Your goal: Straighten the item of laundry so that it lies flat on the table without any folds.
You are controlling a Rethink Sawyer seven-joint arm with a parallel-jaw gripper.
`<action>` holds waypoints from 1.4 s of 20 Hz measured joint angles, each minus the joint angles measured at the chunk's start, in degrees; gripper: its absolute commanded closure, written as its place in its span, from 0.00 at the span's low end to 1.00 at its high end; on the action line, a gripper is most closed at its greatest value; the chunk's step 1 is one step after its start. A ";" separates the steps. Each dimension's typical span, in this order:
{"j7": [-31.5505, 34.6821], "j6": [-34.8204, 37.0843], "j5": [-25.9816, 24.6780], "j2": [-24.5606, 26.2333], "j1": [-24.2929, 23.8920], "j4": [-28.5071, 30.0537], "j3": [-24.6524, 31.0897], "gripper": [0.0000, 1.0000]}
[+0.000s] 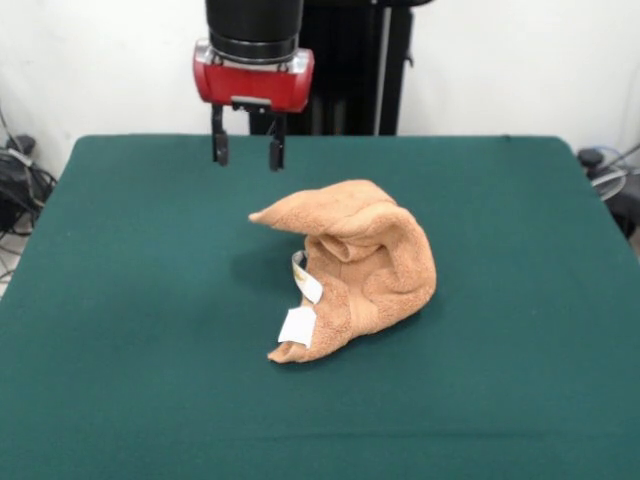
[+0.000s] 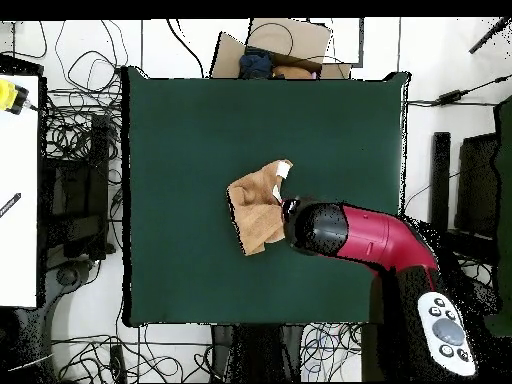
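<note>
While towel (image 1: 352, 268) sat bunched in humped heap near middle of table (image 1: 120, 300), task was barely begun: folds everywhere, nothing flat. Your gripper (image 1: 248, 152) hung empty above and to left of towel, fingers almost fully open, not touching. Two white tags (image 1: 297, 326) at towel's front edge; no legible writing.

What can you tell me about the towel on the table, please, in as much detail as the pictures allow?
The towel is orange-tan terry, crumpled into a folded, humped heap near the middle of the green table. One corner sticks out toward the gripper's side, and another points to the near edge. Two small white tags show at its near-left edge. Only the table touches it; the open gripper hangs above and to the left of it, empty.
</note>
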 measured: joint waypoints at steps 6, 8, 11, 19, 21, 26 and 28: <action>0.00 -0.01 0.02 2.76 0.02 -0.31 -1.93 0.00; 0.00 -0.01 0.05 4.00 0.03 -0.31 -2.35 0.00; 0.00 -0.01 0.14 4.87 0.02 -0.28 -2.88 0.00; 0.00 -0.04 1.79 7.46 -0.16 0.36 -3.62 0.00; 0.00 -0.27 2.75 8.07 -0.60 0.80 -3.62 0.00; 0.00 -1.54 5.63 8.25 -2.38 2.89 -3.45 0.00; 0.00 -1.85 6.57 8.22 -3.16 3.67 -3.10 0.00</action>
